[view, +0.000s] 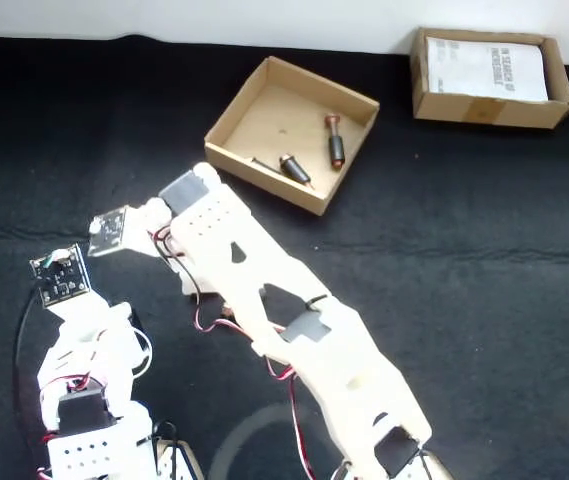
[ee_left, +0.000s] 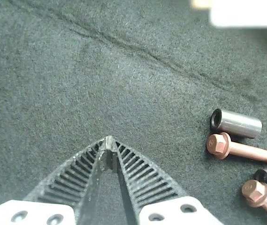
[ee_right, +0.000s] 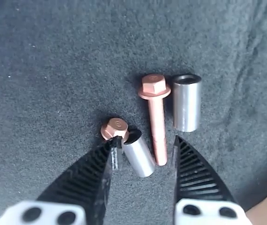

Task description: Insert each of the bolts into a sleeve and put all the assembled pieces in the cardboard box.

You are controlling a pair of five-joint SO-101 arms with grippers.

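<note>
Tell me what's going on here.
The right gripper is open and low over the mat, with its fingers on either side of a sleeve and a bolt. A second sleeve and a second bolt lie right beside them. The left gripper is shut on nothing, a little apart from those parts. Two assembled pieces already lie in the cardboard box.

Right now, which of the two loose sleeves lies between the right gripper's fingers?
The slanted sleeve beside the small bolt head, inside the open right gripper. The other sleeve lies past its tips, alongside the long bolt.
</note>
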